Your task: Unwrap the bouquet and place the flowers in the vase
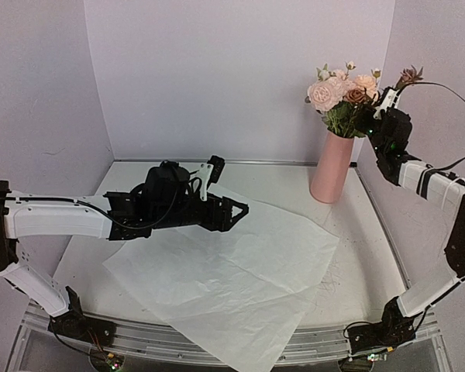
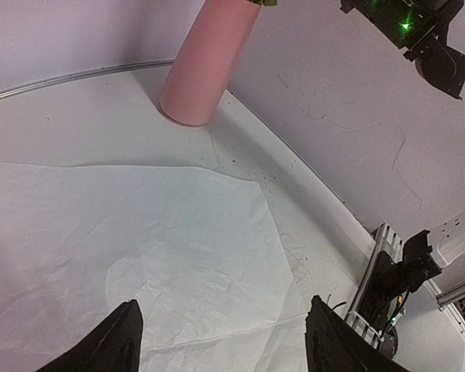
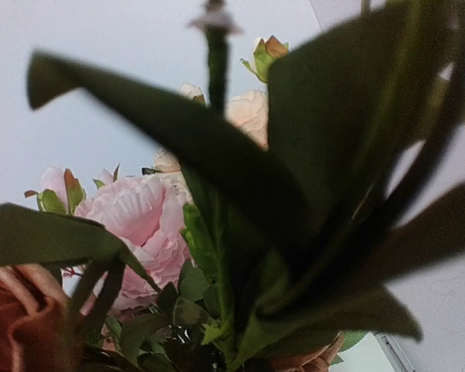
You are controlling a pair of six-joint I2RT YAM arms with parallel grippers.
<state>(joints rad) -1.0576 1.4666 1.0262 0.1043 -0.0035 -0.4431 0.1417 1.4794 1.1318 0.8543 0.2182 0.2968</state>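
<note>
paper: the white wrapping sheet (image 1: 232,271) lies opened flat and creased on the table (image 1: 139,174), with its near corner over the front edge. It looks thin and limp and is likely to slide if dragged.
left gripper (image 1: 240,209): hovers low over the sheet's far part with its jaws apart and nothing between them. The wrist view shows only paper below.
vase (image 1: 332,167): the tall pink vase stands upright at the back right of the table, just past the sheet's far corner. It is narrow and loaded at the top, so a sideways push on the stems would probably tip it.
flowers (image 1: 341,89): the cream, pale pink and brownish roses stand in the vase mouth with the leaves bunched at the rim. They look like light fabric blooms that crush easily, on thin springy stems. Best hold is low on the stems under the leaves, never on the heads.
right gripper (image 1: 374,115): it is up at the foliage on the bunch's right side with its jaws closed. Leaves fill the wrist view, so it's unclear whether a stem is pinched.
stray bloom: one mauve-brown flower (image 1: 409,76) stands apart to the right, above the gripper. It looks not yet settled with the rest.
task: looks nearly done.
</note>
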